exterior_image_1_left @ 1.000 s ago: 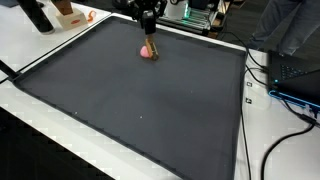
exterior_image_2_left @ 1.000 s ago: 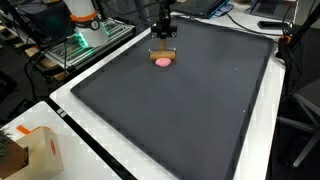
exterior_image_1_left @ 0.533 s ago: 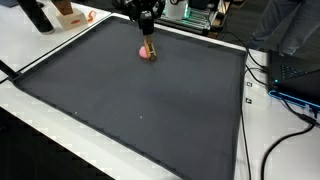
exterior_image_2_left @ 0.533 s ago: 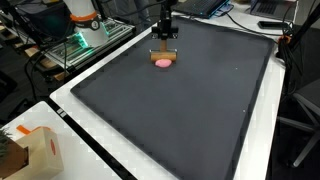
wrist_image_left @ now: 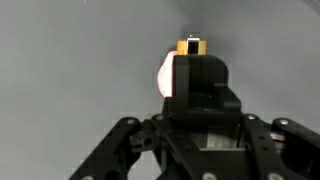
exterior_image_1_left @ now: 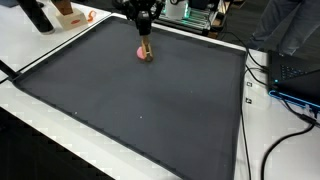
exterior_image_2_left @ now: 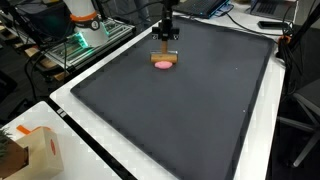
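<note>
A small pink object [exterior_image_1_left: 146,53] with a tan wooden part [exterior_image_2_left: 165,56] sits at the far side of the dark grey mat [exterior_image_1_left: 140,110]; both exterior views show it. My gripper [exterior_image_1_left: 146,42] points straight down onto it, fingers drawn together on the wooden part. In the wrist view the gripper [wrist_image_left: 192,55] fills the middle. The orange-tan wood [wrist_image_left: 190,45] peeks out beyond the closed fingertips, and the pink part [wrist_image_left: 165,75] glows just to their left. Whether the object rests on the mat or hangs just above it, I cannot tell.
A white table edge [exterior_image_2_left: 90,110] frames the mat. A cardboard box [exterior_image_2_left: 35,152] stands at one corner, electronics with green lights [exterior_image_2_left: 85,38] at another. Cables and a laptop [exterior_image_1_left: 295,80] lie beside the mat. A dark bottle [exterior_image_1_left: 38,15] stands off the mat.
The gripper and the pink object have shifted a few pixels across the mat; the grip looks the same.
</note>
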### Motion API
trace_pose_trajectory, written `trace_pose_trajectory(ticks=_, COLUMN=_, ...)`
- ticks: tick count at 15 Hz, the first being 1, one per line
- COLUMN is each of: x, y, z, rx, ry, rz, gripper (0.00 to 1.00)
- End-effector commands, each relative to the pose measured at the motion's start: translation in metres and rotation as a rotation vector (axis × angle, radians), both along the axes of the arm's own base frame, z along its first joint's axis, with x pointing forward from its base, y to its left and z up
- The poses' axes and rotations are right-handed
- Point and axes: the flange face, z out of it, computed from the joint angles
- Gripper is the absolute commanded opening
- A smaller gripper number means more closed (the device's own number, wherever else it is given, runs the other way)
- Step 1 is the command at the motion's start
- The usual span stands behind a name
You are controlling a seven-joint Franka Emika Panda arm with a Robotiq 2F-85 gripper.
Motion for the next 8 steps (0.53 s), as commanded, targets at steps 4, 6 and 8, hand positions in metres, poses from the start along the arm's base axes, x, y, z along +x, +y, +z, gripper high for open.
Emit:
trace_pose_trajectory(ticks=4, x=0.011, y=-0.022, z=-0.027, rx=-0.065, ry=-0.006, rz=-0.046, gripper=0.24)
trace_pose_trajectory(ticks=6, x=0.012, y=-0.026, z=-0.027, rx=-0.070, ry=-0.009, rz=-0.060, gripper=0.24)
trace_pose_trajectory(ticks=8, x=0.013, y=-0.029, z=-0.026, rx=-0.074, ry=-0.014, rz=-0.074, gripper=0.24)
